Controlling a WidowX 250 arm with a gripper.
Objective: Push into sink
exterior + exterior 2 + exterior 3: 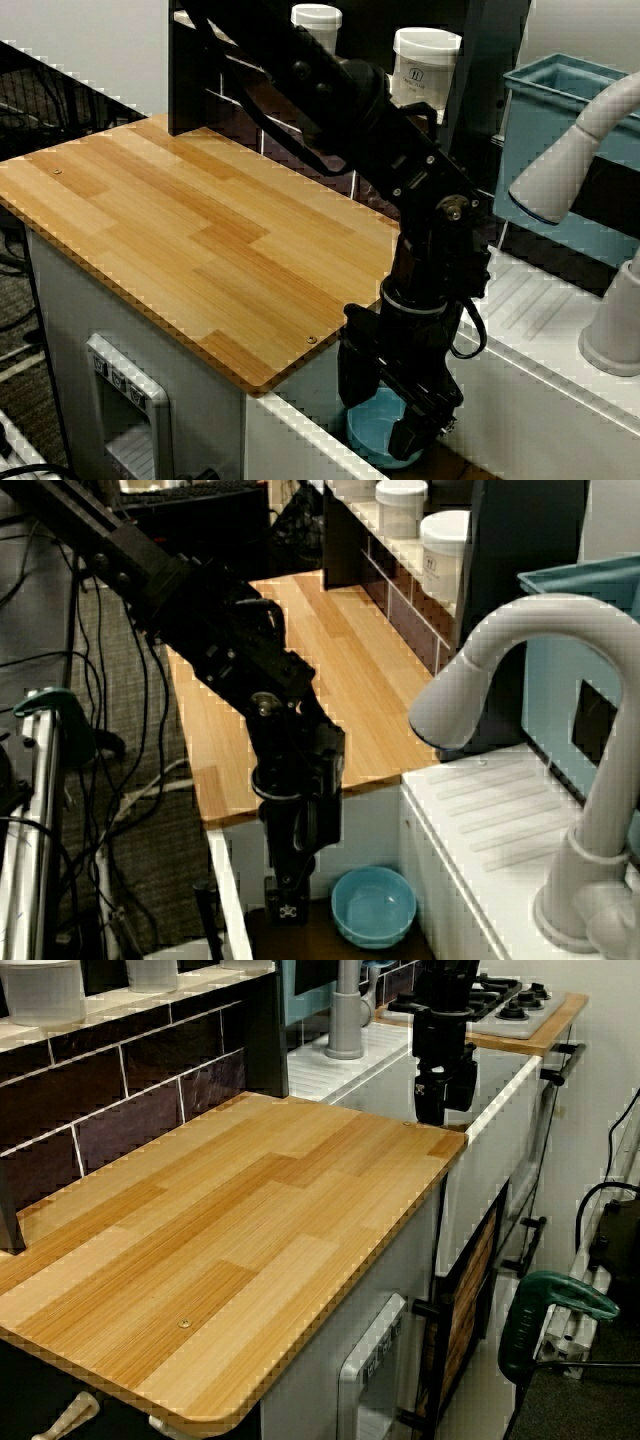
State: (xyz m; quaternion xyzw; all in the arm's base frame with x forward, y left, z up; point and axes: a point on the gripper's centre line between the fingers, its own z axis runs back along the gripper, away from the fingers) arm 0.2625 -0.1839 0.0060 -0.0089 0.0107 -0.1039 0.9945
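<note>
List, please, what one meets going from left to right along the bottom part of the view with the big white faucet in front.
Metal rail → gripper inside the sink → blue bowl → white ribbed drainboard → faucet.

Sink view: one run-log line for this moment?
gripper: lowered into white-walled sink | jaws: unclear | small blue bowl: on sink floor, beside gripper | wooden counter: bare
</note>
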